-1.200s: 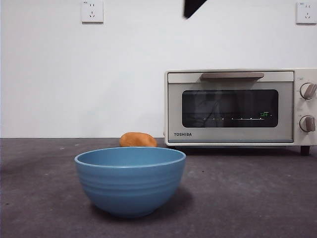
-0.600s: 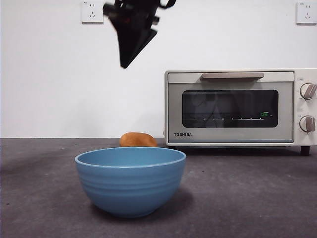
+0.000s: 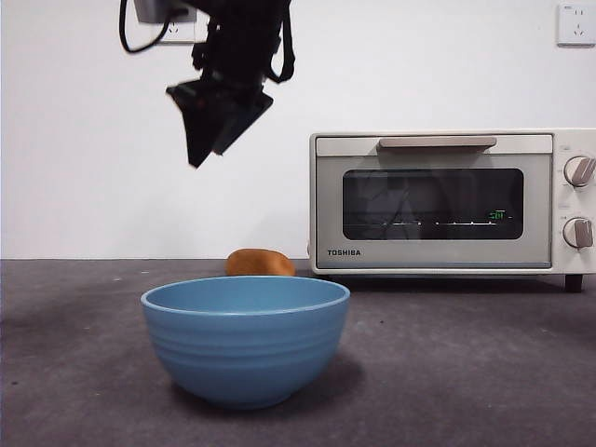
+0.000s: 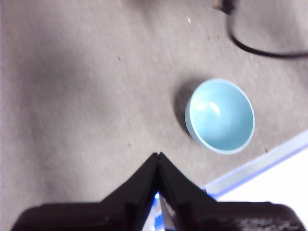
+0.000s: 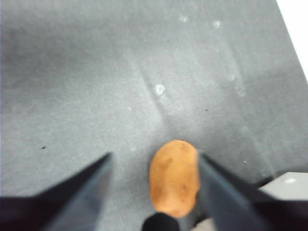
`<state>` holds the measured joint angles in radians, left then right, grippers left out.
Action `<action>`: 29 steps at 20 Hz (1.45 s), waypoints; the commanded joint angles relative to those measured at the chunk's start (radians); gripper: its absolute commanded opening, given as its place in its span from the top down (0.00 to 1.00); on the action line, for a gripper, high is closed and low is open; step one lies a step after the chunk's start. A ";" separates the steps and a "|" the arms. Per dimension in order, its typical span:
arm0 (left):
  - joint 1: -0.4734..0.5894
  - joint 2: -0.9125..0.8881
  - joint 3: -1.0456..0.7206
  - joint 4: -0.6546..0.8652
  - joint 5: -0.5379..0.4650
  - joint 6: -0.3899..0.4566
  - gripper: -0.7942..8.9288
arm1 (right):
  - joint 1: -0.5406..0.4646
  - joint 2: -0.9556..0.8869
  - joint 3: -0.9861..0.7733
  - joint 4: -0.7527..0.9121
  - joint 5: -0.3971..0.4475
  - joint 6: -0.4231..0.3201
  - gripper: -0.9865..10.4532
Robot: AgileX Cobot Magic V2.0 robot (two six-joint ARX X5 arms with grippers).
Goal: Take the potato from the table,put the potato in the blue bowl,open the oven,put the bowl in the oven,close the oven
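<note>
The orange-brown potato lies on the dark grey table behind the blue bowl, just left of the oven, whose door is shut. My right gripper hangs high above the table, up and to the left of the potato. In the right wrist view its jaws are open, with the potato showing between them, well below. The left gripper is shut on nothing and looks down from high at the empty bowl.
A white wall with sockets stands behind the table. A black cable hangs from the right arm. A pale strip marks the table edge near the bowl.
The right arm has come down from the top edge of the front view and moved left. Potato, bowl and oven have not moved.
</note>
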<state>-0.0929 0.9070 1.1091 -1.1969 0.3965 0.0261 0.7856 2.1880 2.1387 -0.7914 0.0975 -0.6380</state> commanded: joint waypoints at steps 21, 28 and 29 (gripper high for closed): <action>-0.014 -0.069 -0.002 -0.037 0.003 0.030 0.92 | -0.112 0.248 0.001 0.146 -0.071 -0.035 0.37; -0.014 -0.069 -0.002 -0.038 0.003 0.031 0.92 | -0.133 0.286 0.001 0.131 -0.098 0.037 0.49; -0.014 -0.069 -0.002 -0.037 0.003 0.031 0.92 | -0.132 0.286 0.001 0.130 -0.098 0.058 0.57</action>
<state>-0.1040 0.8410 1.1091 -1.2343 0.3965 0.0444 0.6483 2.4557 2.1399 -0.6647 0.0048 -0.6109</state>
